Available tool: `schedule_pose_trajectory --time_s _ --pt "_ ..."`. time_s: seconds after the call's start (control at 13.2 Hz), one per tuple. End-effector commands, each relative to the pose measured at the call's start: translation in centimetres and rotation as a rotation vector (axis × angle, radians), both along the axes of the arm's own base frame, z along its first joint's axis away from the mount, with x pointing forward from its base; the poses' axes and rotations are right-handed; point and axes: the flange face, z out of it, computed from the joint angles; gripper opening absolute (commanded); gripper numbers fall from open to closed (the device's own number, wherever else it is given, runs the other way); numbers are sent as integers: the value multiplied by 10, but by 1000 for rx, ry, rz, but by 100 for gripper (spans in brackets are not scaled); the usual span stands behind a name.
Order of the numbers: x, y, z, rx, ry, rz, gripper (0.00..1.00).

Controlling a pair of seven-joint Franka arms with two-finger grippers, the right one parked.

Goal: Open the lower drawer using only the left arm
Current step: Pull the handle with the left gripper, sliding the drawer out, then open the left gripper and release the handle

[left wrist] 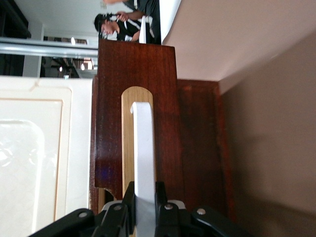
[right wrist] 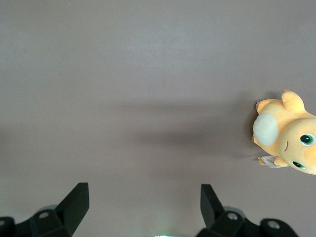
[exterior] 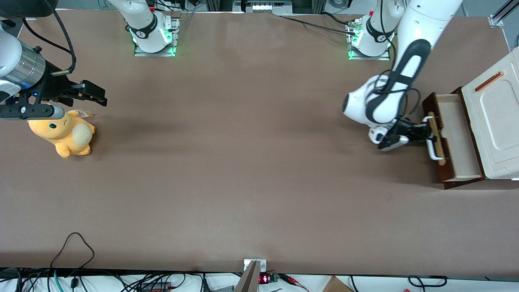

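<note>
The lower drawer point(exterior: 456, 138) stands pulled out from under the cream-white cabinet point(exterior: 496, 121), with its pale wood interior showing. Its dark brown front point(left wrist: 143, 123) carries a white bar handle point(left wrist: 144, 148) on a tan strip. The left arm point(exterior: 405, 69) reaches down in front of the drawer. My gripper point(exterior: 427, 134) is shut on the white handle point(exterior: 433, 138), and in the left wrist view its black fingers point(left wrist: 129, 197) press on both sides of the bar.
A yellow plush toy point(exterior: 65, 132) lies toward the parked arm's end of the table. The cabinet stands at the working arm's end. Cables point(exterior: 73, 247) hang at the table edge nearest the front camera.
</note>
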Motion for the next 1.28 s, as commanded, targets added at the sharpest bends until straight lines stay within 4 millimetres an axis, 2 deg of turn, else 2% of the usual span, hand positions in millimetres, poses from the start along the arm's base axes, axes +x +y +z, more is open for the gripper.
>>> schedule_pose_trajectory --time_s 0.0,0.15,0.3,0.38,0.45,0.53,0.83,1.06,1.21 --pt "-5 -18 0 -27 19 5 0" --pt "-5 -18 0 -26 21 4 4" --pt "-5 -17 0 -22 30 5 5" --pt "-4 -15 0 -14 52 2 18" --pt "-3 -14 1 -4 77 -3 73" --pt "0 -13 7 -5 71 -2 100" --pt "13 -20 29 -73 26 81 100" --pt "26 -45 60 -205 -16 192 100" --pt "39 -58 90 -311 -18 269 100"
